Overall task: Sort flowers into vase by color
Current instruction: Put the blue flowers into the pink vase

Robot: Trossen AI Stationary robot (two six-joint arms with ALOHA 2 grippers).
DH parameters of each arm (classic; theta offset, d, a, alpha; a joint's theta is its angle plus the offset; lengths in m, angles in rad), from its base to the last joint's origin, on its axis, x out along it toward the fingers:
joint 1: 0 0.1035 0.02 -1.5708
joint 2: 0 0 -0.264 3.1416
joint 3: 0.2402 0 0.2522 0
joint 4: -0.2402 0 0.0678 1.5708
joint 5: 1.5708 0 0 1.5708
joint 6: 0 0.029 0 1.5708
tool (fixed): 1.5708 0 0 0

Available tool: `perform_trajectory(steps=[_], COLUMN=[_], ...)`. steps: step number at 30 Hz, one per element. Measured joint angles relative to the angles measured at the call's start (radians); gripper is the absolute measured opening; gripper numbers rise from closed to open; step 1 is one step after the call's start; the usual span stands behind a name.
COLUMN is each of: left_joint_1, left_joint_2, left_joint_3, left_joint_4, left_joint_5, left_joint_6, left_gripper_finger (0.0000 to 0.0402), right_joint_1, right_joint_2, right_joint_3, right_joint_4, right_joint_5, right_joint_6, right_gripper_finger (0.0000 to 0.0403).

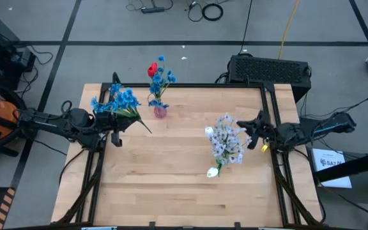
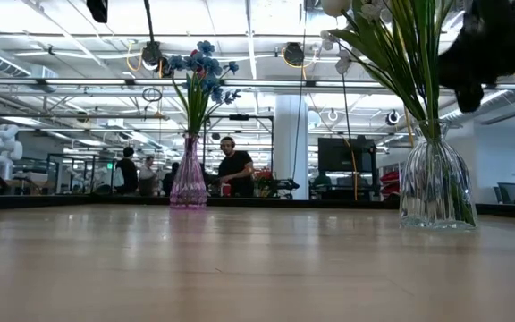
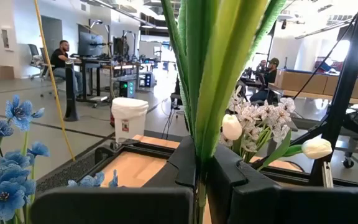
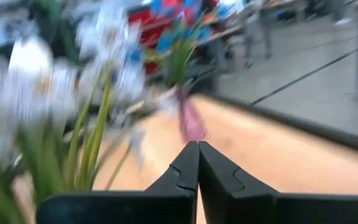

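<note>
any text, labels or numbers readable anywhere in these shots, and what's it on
No text can be read with confidence.
White box on the floor right of the table, high view: dark print, too small to read.
White bucket beyond the table, left wrist view: a label, too blurred to read.
Monitors in the room behind, low view: nothing legible.

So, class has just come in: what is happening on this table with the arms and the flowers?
Two robot arms are sorting artificial flowers into vases by colour. The left tool is shut on a green-stemmed bunch of blue blossoms, held at the table's left side. A small pink glass vase at the far edge holds blue sprays and a red tulip bud. The clear glass vase holds pale white sprays. The right tool is shut and empty beside them.
</note>
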Motion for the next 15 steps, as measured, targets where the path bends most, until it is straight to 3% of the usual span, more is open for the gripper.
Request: perform_trajectory(steps=[7,11,15], left_joint_1=[0.000,0.000,0.000], left_joint_2=[0.000,0.008,0.009], left_joint_3=[0.000,-0.001,-0.002], left_joint_4=[-0.046,-0.113,-0.118], left_joint_5=[-0.024,-0.114,-0.233], left_joint_6=[0.001,0.000,0.064], left_gripper_finger=[0.0013,0.0013,0.0013], right_joint_1=[0.000,0.000,0.001], right_joint_2=[0.000,0.002,0.004], right_joint_3=[-0.103,-0.107,-0.107], right_joint_4=[-0.019,-0.093,-0.106], right_joint_5=[-0.174,-0.287,-0.316], right_joint_6=[-0.002,0.000,0.026], right_gripper_finger=[0.0000,0.0000,0.0000])
